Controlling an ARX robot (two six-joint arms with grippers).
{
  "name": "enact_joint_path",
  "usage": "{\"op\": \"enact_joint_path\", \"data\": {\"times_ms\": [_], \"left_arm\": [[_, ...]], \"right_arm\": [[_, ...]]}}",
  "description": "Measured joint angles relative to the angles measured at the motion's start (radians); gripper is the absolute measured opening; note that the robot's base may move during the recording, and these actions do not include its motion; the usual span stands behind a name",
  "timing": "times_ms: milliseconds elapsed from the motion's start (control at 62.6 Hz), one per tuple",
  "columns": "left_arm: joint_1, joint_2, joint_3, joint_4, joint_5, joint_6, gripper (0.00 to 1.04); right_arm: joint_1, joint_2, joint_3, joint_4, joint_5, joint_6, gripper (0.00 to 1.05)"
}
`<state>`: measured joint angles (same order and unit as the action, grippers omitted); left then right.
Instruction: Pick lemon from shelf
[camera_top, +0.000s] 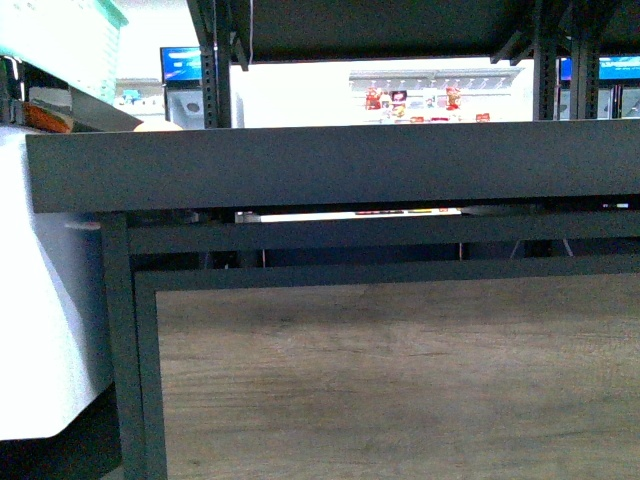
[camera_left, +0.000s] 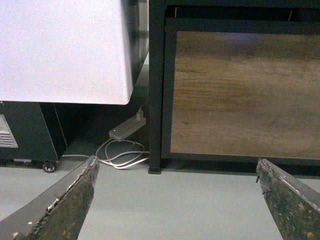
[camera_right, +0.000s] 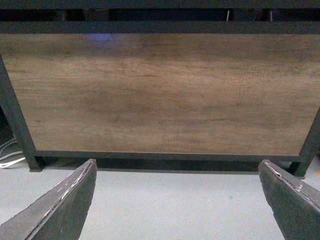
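- Front view: looks level at the shelf (camera_top: 330, 165), with its dark front lip (camera_top: 400, 175) running across the whole width.
- Shows a second dark tray overhead and perforated posts (camera_top: 209, 70) rising at left and right.
- Below the lip: thin black rails, then a wood panel (camera_top: 400, 380) set in a black frame.
- Lemon: cannot tell for sure. Only a pale rounded bump (camera_top: 160, 124) peeks over the lip, just beside the left post, on the tray behind the lip.
- Far left: a white cabinet (camera_top: 40, 300) touching the shelf frame, a teal basket (camera_top: 60, 40) above it, and something orange (camera_top: 45, 118) under the basket.
- Behind the shelf: a bright, blurred store background, too washed out to read.
- Neither arm in sight from the front.
- Left wrist view: left tool (camera_left: 176, 164) held low with jaws wide apart, gripping nothing, only grey floor (camera_left: 175, 210) between the fingers (camera_left: 75, 200).
- Faces the shelf's black corner leg and the panel; beside the leg, a power strip (camera_left: 125, 129) and a looped white cable (camera_left: 122, 157) on the floor, under the cabinet's overhang.
- Right wrist view: right tool (camera_right: 177, 164) likewise spread wide and holding nothing, squarely facing the panel, well apart from it.
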<state>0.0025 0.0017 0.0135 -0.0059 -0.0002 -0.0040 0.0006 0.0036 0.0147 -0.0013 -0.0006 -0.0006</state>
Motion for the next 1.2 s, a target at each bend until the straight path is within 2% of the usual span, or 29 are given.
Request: {"op": "enact_joint_path", "data": {"times_ms": [1198], "left_arm": [[0.000, 0.000, 0.000, 0.000, 0.000, 0.000, 0.97]], "right_arm": [[0.000, 0.000, 0.000, 0.000, -0.001, 0.000, 0.97]]}}
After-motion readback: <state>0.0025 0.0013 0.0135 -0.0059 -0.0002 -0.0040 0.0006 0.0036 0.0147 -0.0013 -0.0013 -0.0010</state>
